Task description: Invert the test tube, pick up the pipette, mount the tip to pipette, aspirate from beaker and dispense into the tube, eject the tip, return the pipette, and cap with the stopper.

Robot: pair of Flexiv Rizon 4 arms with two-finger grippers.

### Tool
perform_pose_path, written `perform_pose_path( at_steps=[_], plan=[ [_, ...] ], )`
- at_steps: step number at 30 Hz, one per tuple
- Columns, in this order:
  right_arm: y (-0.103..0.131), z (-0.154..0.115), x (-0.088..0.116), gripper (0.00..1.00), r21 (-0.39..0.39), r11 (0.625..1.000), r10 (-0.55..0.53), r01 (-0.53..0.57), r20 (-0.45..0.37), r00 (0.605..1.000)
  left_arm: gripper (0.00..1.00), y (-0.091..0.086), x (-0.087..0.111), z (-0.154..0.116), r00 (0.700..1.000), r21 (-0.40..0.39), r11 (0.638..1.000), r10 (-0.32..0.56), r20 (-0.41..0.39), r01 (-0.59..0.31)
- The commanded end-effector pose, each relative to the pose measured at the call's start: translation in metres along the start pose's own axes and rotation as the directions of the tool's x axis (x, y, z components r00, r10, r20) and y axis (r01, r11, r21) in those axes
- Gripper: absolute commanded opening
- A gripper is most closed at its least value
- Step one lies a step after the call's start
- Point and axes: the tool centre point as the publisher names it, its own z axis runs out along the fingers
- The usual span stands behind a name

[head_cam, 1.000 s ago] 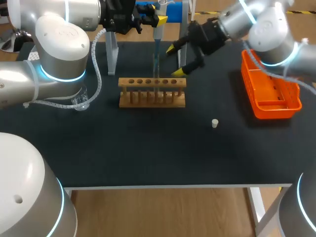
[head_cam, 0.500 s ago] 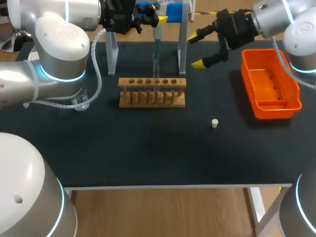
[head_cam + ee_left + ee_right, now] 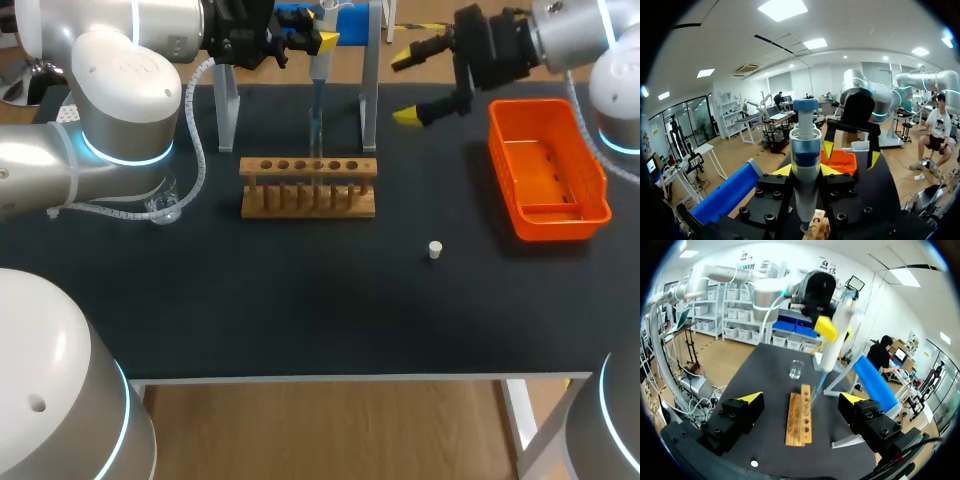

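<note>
My left gripper (image 3: 318,42) is shut on the blue-and-white pipette (image 3: 318,75) at the back of the table. In the left wrist view the pipette (image 3: 805,165) stands upright between the yellow tips. Its thin tip points down into a clear test tube (image 3: 316,150) standing in the wooden rack (image 3: 308,187). My right gripper (image 3: 412,88) hangs open and empty to the back right of the rack, beside the orange bin. The small white stopper (image 3: 435,250) lies on the mat to the front right of the rack. A glass beaker (image 3: 165,206) sits at the left, under my left arm.
An orange bin (image 3: 548,170) stands at the right edge. Two pale stand posts (image 3: 370,90) rise behind the rack, either side of the pipette. In the right wrist view the rack (image 3: 800,417) and beaker (image 3: 796,369) lie ahead of the open fingers (image 3: 752,397).
My right gripper has drawn back from the rack, up and to the right toward the orange bin, staying open. The left arm and pipette have not moved.
</note>
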Motion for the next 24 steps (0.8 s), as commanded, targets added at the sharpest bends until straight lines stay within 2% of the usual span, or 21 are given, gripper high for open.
perform_pose_path(
  at_steps=[1, 8, 11, 17, 18, 19, 24],
  plan=[
    [0.028, -0.019, -0.015, 1.0, 0.023, 1.0, 0.022, -0.022, 0.005, 1.0, 0.0, 0.0, 0.0, -0.001, 1.0, -0.001, 1.0, 0.001, -0.002, -0.001],
    [0.078, -0.028, -0.051, 1.0, -0.036, 0.999, 0.03, -0.029, 0.027, 0.999, 0.0, 0.0, 0.0, -0.001, 1.0, -0.001, 1.0, 0.001, -0.002, -0.001],
    [0.098, -0.03, -0.057, 1.0, -0.088, 0.995, 0.041, -0.04, 0.011, 0.999, 0.0, 0.0, 0.0, -0.001, 1.0, -0.001, 1.0, 0.001, -0.002, -0.001],
    [0.098, -0.03, -0.057, 0.98, -0.088, 0.995, 0.041, -0.04, 0.011, 0.999, 0.0, 0.0, 0.0, -0.001, 1.0, -0.001, 1.0, 0.001, -0.002, -0.001],
    [0.098, -0.03, -0.057, 0.39, -0.088, 0.995, 0.041, -0.04, 0.011, 0.999, 0.0, 0.0, 0.0, -0.001, 1.0, -0.001, 1.0, 0.001, -0.002, -0.001],
    [0.098, -0.03, -0.057, 0.0, -0.088, 0.995, 0.041, -0.04, 0.011, 0.999, 0.0, 0.0, 0.0, -0.001, 1.0, -0.001, 1.0, 0.001, -0.002, -0.001],
    [0.098, -0.03, -0.057, 0.0, -0.088, 0.995, 0.041, -0.04, 0.011, 0.999, 0.0, 0.0, 0.0, -0.001, 1.0, -0.001, 1.0, 0.001, -0.002, -0.001]
  ],
)
